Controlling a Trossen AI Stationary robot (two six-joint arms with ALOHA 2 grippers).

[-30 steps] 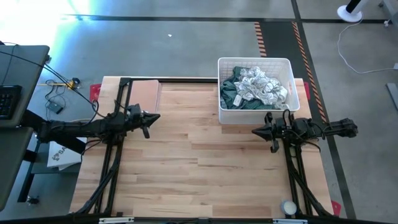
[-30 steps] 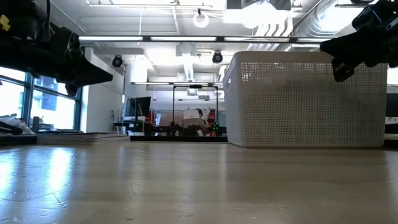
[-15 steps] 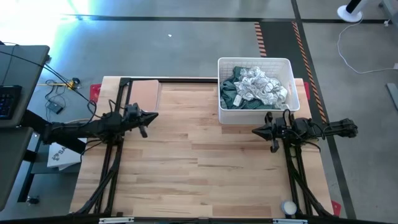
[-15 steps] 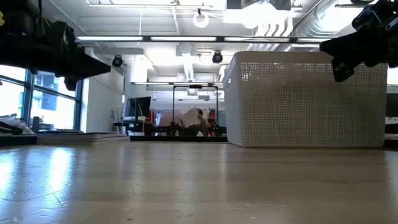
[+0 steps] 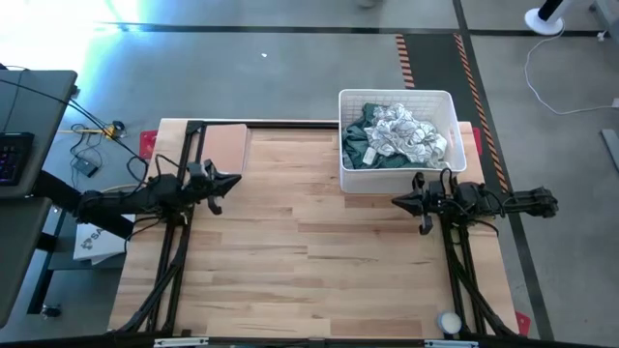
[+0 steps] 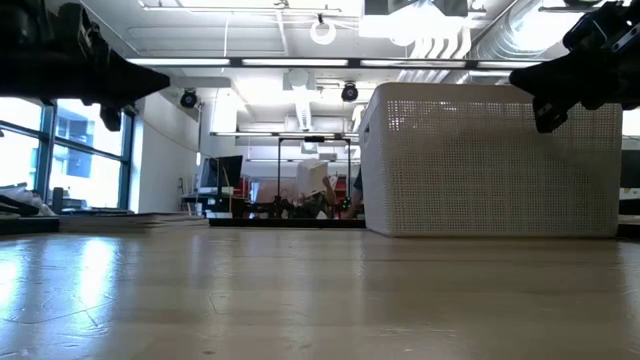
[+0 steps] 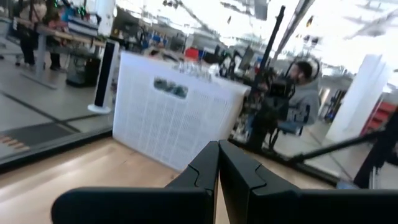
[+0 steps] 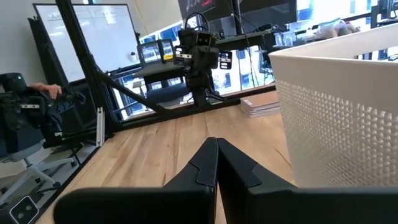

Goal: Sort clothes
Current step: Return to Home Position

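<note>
Black fingers pressed flat together, the left gripper (image 5: 233, 180) holds nothing. Compared with a second ago, its tip has slid back toward the table's left edge. The right gripper (image 5: 396, 203), likewise closed finger to finger and empty, has not shifted. Both dark arms stretch level and well above the pale wooden table (image 5: 309, 261), pointing inward at each other from opposite sides, their tips well apart.

The clothes (image 5: 398, 135) sit heaped in the white plastic slatted basket (image 5: 397, 94) at the table's far right corner. A white garment with grey pattern (image 5: 414, 131) lies on top, and a dark green garment (image 5: 360, 147) shows at the basket's left side, seemingly beneath it. The basket's near wall stands just beyond the right gripper, on its far side. From the left gripper the heap lies well off to the right and farther back.
</note>
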